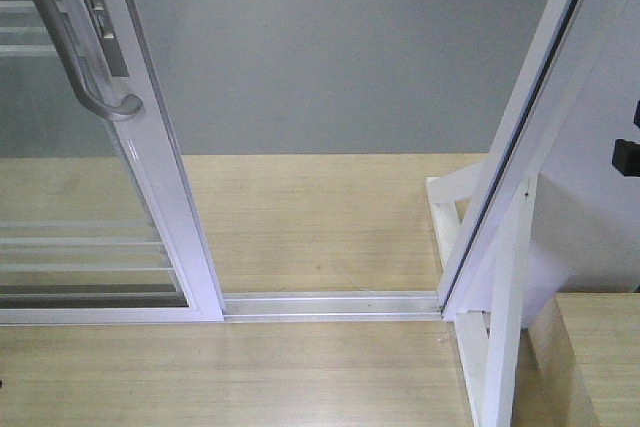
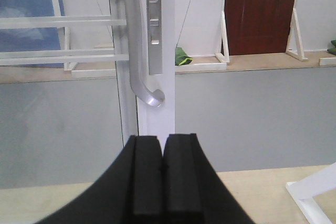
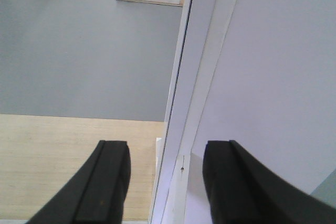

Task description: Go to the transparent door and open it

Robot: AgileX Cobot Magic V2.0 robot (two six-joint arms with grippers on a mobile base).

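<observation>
Door (image 1: 150, 177) is standing slid aside at my left, its grey handle (image 2: 137, 51) just ahead of my left hand (image 2: 163, 177), fingers pressed together; right hand (image 3: 165, 182) is gaping, empty, well short of the white frame edge (image 3: 181, 129).

The tall clear-glass sliding door in its white metal frame (image 1: 160, 197) runs off the top and left edges of the front view, so its full height and width are out of sight. Its curved grey metal pull handle (image 1: 85, 57) is cut at the top too; only the lower bend shows. The left wrist camera loses that handle's upper end the same way, and the black left gripper (image 2: 161, 174) hides the stile's foot. The white slanted door jamb (image 3: 181, 129) leaves the right wrist picture top and bottom.
</observation>
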